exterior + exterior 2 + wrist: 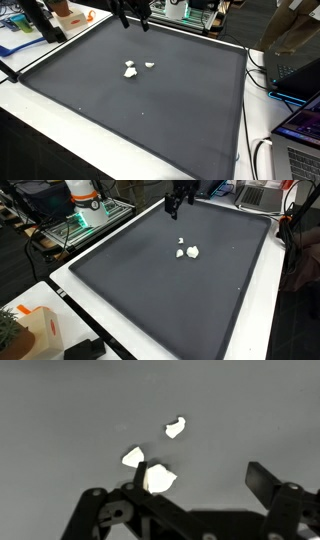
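Three small white crumpled pieces lie on the dark grey mat [150, 120]. In the wrist view they show as a far piece [175, 427], a left piece [132, 457] and a near piece [160, 478] beside my left finger. In both exterior views they lie in the far half of the mat [131, 70] [191, 252]. My gripper [198, 472] is open and empty. It hangs above the mat's far edge in both exterior views [135, 18] [176, 206], well above and apart from the pieces.
The mat [150, 290] covers a white table [70, 285]. Laptops [300, 75] and cables [262, 150] sit along one side. An orange and white box [35, 330] stands at a table corner. Equipment racks [85, 220] stand behind the mat.
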`<state>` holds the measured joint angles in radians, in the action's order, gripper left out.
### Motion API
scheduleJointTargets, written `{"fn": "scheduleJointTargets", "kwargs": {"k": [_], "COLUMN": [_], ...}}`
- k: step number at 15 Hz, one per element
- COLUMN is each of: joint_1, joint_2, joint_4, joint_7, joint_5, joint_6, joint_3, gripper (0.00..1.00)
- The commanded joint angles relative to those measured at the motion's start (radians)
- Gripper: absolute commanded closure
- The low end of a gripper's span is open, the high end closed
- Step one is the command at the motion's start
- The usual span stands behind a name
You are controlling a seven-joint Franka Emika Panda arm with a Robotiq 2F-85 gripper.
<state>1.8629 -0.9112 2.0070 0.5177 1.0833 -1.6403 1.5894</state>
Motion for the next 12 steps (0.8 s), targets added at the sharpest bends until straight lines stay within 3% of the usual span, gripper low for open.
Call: {"fn": "scheduleJointTargets", "kwargs": {"k": [1,3,4,7,10,12], "joint_1": [-0.016,-0.022,-0.068,-0.273,-0.468,-0.606], "joint_2": [0.081,0.094,0.085,0.142,0.097,0.079], "joint_4": [0.024,0.034,0.062,0.191,0.265,0.311], "joint_7": [-0.022,-0.022,-0.090,-0.139,-0.081,-0.119], "joint_5": [-0.049,-0.051,-0.034,-0.028,0.029,0.043], "joint_6": [-0.048,-0.048,-0.075,-0.148,-0.041,0.000], "joint_3": [0.021,0.022,0.000,-0.108,-0.271,-0.372], "gripper": [0.00,0.00,0.00,0.00,0.00,0.00]}}
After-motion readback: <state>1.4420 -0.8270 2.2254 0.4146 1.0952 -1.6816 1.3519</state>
